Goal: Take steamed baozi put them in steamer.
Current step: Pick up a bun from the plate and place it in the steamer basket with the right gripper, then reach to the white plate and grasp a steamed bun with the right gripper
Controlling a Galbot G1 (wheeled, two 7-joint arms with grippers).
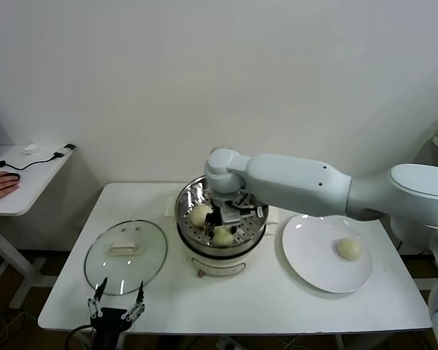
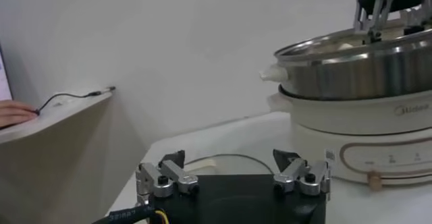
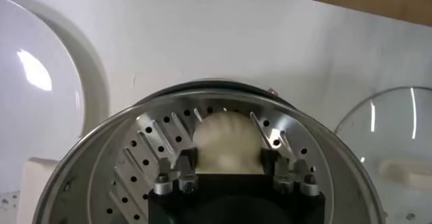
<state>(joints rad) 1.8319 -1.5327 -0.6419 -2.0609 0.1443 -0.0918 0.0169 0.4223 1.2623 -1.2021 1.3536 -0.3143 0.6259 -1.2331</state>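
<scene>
The steamer (image 1: 184, 198) stands mid-table, a shiny pot with a perforated tray on a white base. Two steamed baozi (image 1: 199, 215) (image 1: 222, 237) show inside it. My right gripper (image 1: 231, 214) reaches down into the pot. In the right wrist view a baozi (image 3: 226, 137) lies on the tray between its fingers, and the right gripper (image 3: 229, 159) is open, its jaws spread close beside the bun. Another baozi (image 1: 349, 249) rests on the white plate (image 1: 306, 255). My left gripper (image 1: 117, 300) (image 2: 233, 171) hangs open and empty at the table's front left.
A round glass lid (image 1: 125, 255) with a white handle lies left of the steamer (image 2: 358, 70), just beyond the left gripper. A side desk (image 1: 22, 182) with a person's hand and a cable stands at the far left. The wall is close behind.
</scene>
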